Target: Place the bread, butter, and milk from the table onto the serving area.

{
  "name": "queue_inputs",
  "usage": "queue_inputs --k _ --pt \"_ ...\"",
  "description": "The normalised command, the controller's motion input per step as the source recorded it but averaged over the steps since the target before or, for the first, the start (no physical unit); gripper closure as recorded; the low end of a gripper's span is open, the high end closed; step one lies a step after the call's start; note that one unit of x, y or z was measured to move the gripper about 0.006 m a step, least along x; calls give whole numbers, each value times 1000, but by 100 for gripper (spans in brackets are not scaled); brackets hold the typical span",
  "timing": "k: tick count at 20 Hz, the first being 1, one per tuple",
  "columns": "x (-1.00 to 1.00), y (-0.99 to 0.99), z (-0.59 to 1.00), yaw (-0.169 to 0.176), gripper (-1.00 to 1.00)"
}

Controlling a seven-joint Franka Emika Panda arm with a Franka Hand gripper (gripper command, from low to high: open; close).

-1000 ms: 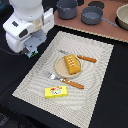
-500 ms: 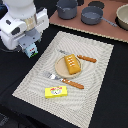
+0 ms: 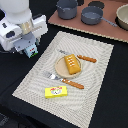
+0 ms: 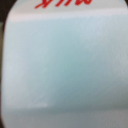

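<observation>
The bread lies on the round tan plate in the middle of the beige woven serving area. The butter lies flat on the mat near its front edge. My gripper is at the exterior view's left, over the black table just beside the mat's left edge. It is open around the milk, a small white and light-blue carton under the white hand. In the wrist view the milk fills the picture, pale blue with red lettering. The fingers are hidden there.
An orange-handled fork and knife lie beside the plate. A brown board at the back carries grey pots and a tan bowl. The black table surrounds the mat.
The arm has moved left and down. Bread and butter have not moved.
</observation>
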Motion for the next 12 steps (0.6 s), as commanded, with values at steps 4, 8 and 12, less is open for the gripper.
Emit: queue_inputs --k 4,8,12 --pt "-142 395 0 0 100" --pt "-25 409 129 0 100" --pt "427 572 439 0 100"
